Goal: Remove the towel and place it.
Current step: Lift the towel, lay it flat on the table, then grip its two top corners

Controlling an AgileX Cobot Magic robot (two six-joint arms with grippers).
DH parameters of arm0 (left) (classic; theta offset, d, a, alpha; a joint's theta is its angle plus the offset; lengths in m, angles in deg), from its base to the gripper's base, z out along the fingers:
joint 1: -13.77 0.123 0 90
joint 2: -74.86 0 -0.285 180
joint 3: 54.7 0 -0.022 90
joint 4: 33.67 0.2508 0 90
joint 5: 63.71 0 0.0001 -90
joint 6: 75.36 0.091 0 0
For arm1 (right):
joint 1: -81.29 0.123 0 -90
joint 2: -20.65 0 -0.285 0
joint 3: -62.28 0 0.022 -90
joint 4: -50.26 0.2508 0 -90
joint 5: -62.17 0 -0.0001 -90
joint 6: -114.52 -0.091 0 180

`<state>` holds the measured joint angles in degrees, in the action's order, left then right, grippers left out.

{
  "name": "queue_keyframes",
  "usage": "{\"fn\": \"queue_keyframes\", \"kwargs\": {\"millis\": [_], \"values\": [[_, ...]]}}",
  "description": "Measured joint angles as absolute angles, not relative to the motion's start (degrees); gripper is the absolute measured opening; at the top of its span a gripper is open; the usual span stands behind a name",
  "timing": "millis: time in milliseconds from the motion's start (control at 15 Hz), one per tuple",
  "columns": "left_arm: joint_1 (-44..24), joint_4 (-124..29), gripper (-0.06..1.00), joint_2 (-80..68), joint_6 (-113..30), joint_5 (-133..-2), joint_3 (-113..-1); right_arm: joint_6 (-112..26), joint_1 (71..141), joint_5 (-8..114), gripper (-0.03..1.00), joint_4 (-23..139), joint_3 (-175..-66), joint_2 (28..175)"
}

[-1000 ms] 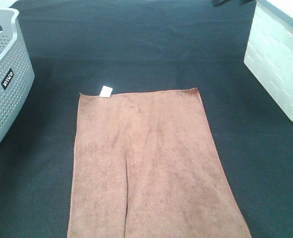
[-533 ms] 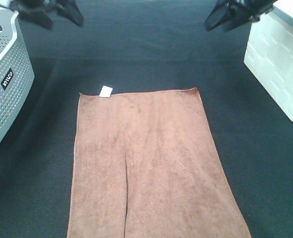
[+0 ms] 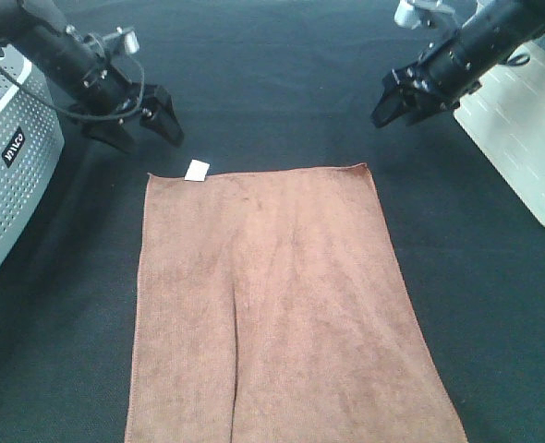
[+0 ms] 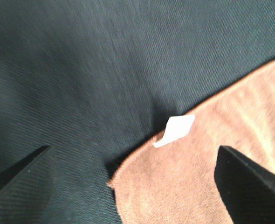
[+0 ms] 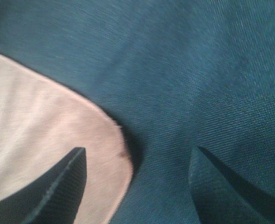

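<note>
Left claw (image 3: 151, 140): released, jaws spread wide with nothing between them; it hangs over the dark table (image 3: 282, 83), just off the towel's far left corner, at about 11 o'clock from the towel's middle in the high view.
Left claw, wrist view (image 4: 134, 148): the two dark fingertips straddle the tagged corner, one over bare table, the other over cloth; whether either touches is not clear.
Right claw (image 3: 393, 115): released too, jaws apart and holding nothing; it sits near the far right corner, at about 1 o'clock from the towel's middle.
Right claw, wrist view (image 5: 137, 149): one fingertip over the cloth (image 5: 35, 121), the other over the table, with the rounded corner between them.
Towel (image 3: 282, 305): brown, spread flat on the table, running from the middle of the high view towards 6 o'clock, where it leaves the picture.
Tag (image 3: 197, 170): small and white, at the far left corner, lying partly off the cloth edge (image 4: 175, 129).
Grey basket (image 3: 14, 185): perforated, at 9 to 10 o'clock, apart from the towel.
White bin (image 3: 522, 129): at 2 o'clock, apart from the towel.
</note>
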<state>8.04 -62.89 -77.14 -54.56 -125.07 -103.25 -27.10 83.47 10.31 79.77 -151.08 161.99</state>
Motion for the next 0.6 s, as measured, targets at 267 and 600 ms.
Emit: {"fn": "queue_keyframes", "kwargs": {"millis": [267,600], "values": [[7.87,-60.37,0.84,-79.72,-56.62,-127.42,-103.25,-27.1,83.47,14.27,0.61,79.54,-151.08,166.63],[7.93,-62.72,0.84,-81.56,-55.88,-129.43,-103.76,-27.1,84.27,14.55,0.61,80.63,-151.2,170.47]]}}
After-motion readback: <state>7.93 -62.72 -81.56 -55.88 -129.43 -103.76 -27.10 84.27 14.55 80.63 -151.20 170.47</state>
